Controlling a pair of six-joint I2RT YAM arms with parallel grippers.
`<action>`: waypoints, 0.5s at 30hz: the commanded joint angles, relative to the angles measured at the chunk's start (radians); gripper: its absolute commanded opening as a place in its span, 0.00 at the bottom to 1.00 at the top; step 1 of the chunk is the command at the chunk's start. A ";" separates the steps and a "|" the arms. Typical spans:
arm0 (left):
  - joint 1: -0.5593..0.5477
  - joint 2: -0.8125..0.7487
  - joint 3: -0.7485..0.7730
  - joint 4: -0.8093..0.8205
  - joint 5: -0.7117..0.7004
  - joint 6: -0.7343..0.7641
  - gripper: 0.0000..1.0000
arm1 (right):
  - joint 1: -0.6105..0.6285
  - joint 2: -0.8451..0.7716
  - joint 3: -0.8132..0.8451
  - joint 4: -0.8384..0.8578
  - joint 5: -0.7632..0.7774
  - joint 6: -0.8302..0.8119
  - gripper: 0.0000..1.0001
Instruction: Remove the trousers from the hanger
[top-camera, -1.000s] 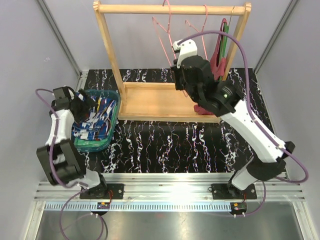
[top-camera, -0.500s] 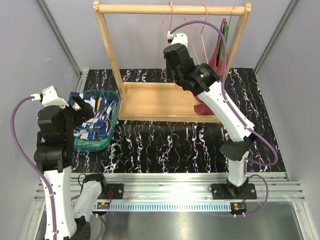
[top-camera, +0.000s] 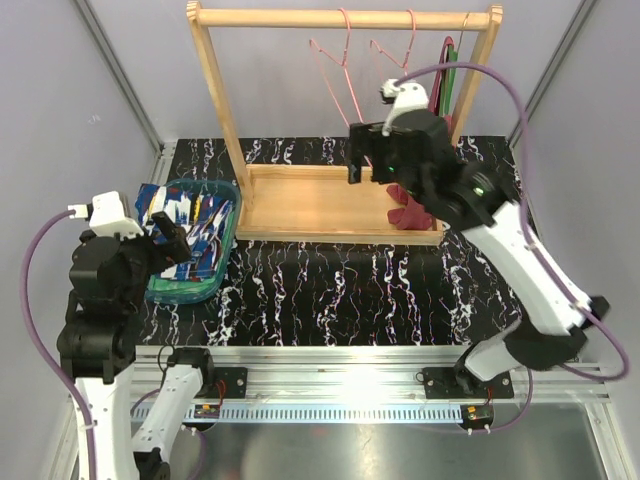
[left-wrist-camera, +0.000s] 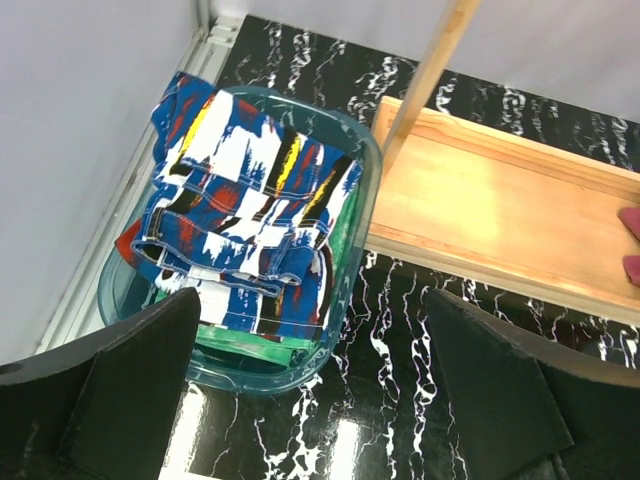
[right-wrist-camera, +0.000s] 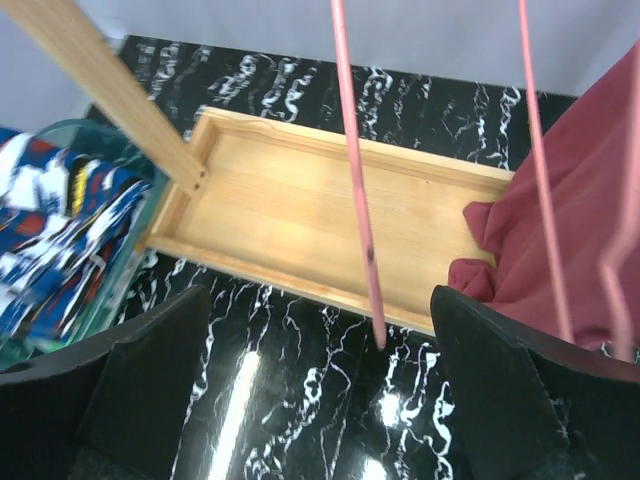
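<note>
The dark blue trousers (left-wrist-camera: 240, 210) with red and white patches lie folded on top in the teal basket (left-wrist-camera: 358, 250), over a mint green garment (left-wrist-camera: 245, 338). They also show in the top view as the trousers (top-camera: 190, 245). My left gripper (left-wrist-camera: 310, 400) hovers open well above the basket's left side, seen from above as the left gripper (top-camera: 168, 235). Two bare pink hangers (top-camera: 345, 65) hang on the wooden rack (top-camera: 340, 17). My right gripper (right-wrist-camera: 315, 400) is open and holds nothing, with one pink hanger (right-wrist-camera: 357, 190) dangling between its fingers. From above, the right gripper (top-camera: 368, 172) sits over the rack's base.
A plain dark red garment (right-wrist-camera: 565, 250) hangs from a green hanger (top-camera: 450, 75) at the rack's right end and pools on the wooden base tray (right-wrist-camera: 300, 215). The rack's left post (top-camera: 222, 110) stands beside the basket. Grey walls close in on both sides.
My right gripper has opened but barely moved, staying by the pink hangers. The left arm has lifted back from the basket and is still moving.
</note>
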 joint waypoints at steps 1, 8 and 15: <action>-0.029 -0.039 0.013 0.018 0.015 0.041 0.99 | -0.001 -0.209 -0.072 0.077 -0.104 -0.081 0.99; -0.067 -0.148 -0.054 0.057 -0.074 0.081 0.99 | -0.001 -0.533 -0.356 0.087 0.076 -0.168 0.99; -0.093 -0.271 -0.214 0.137 -0.088 0.114 0.99 | -0.001 -0.804 -0.640 0.002 0.298 -0.125 0.99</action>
